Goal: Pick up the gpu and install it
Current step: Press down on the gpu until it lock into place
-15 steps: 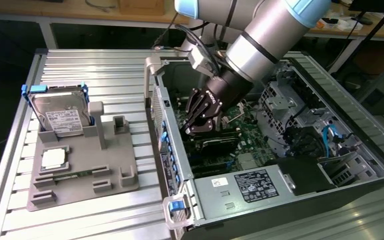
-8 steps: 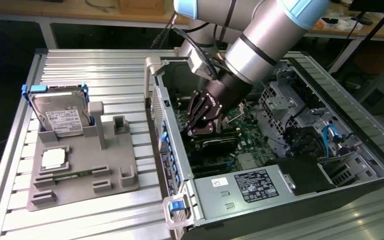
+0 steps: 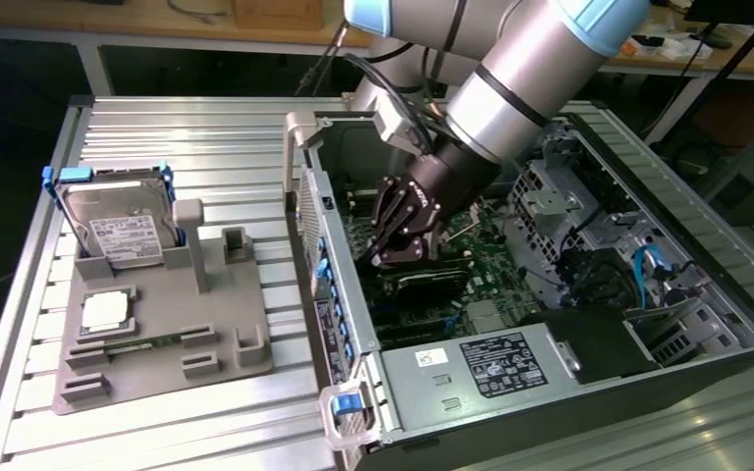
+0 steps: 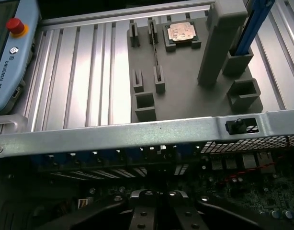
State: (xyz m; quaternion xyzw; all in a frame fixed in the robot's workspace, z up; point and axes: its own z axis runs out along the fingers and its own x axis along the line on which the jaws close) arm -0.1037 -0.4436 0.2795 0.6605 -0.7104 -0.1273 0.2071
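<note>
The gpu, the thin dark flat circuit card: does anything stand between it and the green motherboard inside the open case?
Nothing visible does. The black gripper is low inside the open grey computer case, and the gpu appears directly under it, at the green motherboard. Their contact is hidden.

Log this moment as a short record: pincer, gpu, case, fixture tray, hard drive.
pincer: lowered inside the open computer case, just above the motherboard
gpu: dark card directly under the pincer, over the motherboard; seating cannot be judged
case: lying on its side, side panel off
fixture tray: grey, on the table beside the case, on the exterior view's left
hard drive: upright in its blue frame on the tray
</note>
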